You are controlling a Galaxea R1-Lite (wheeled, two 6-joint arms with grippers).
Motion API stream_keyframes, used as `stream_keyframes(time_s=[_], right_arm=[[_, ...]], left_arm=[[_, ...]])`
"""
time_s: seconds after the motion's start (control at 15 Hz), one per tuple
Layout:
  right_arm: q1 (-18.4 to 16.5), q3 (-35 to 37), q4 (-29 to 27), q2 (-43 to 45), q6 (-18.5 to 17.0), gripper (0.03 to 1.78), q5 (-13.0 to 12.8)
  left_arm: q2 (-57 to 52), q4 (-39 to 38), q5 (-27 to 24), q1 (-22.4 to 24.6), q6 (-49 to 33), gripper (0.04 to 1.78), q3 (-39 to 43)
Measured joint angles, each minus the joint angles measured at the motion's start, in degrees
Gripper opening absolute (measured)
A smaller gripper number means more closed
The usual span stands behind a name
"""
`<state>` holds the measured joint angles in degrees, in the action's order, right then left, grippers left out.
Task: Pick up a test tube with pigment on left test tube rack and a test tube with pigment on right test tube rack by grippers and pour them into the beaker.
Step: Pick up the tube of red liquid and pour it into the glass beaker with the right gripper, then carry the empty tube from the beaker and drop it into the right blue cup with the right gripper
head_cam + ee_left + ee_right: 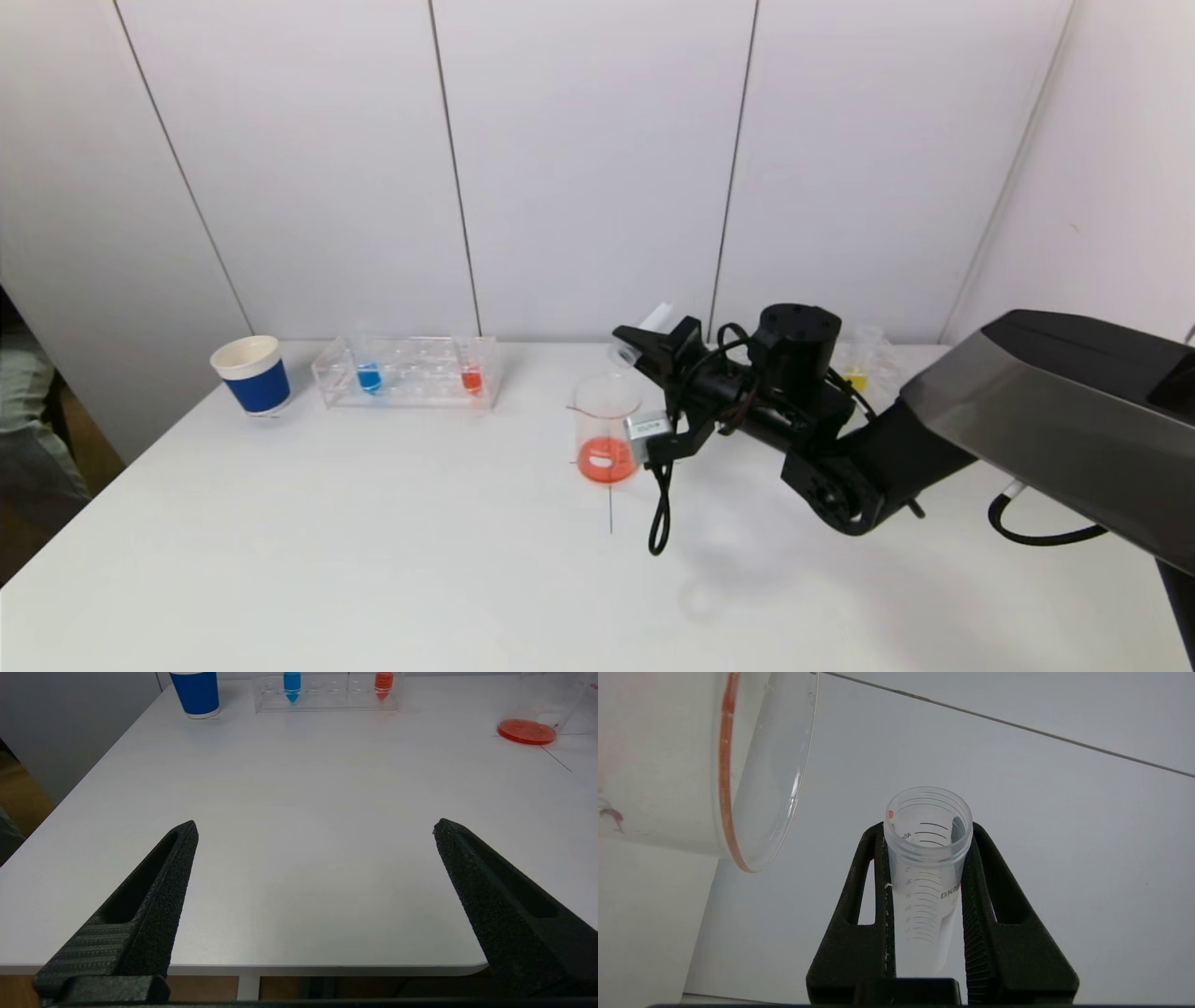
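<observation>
We see the right pincer (927, 858) pinching a clear, ribbed-neck plastic test tube (927, 868), emptied, its long axis tipped nearly level with the open mouth toward the glass beaker (607, 429) at frame centre. Orange pigment pools in the beaker's base. The left pincer (315, 830) hangs spread wide over the white bench (289, 835). At upper left sits the transparent left rack (411, 371).

Blue and white paper cup (252, 374) near the white table's (373, 541) far left corner, pale panelled wall (579, 159) behind
</observation>
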<state>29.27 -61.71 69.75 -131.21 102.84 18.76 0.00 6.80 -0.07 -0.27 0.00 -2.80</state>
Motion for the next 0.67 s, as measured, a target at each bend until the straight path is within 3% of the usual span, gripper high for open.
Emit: stream_keyframes(time_s=[0.33, 0.67], right_arm=[[0.33, 0.11, 0.15, 0.69, -1.6, 0.47, -0.09], [0.9, 0.24, 0.59, 2.32, -9.68, 0.47, -1.51]], left_arm=[[0.0, 0.02, -0.02, 0.0, 0.02, 1.76, 0.0], [0.0, 0.02, -0.02, 0.0, 0.0, 1.76, 0.0]])
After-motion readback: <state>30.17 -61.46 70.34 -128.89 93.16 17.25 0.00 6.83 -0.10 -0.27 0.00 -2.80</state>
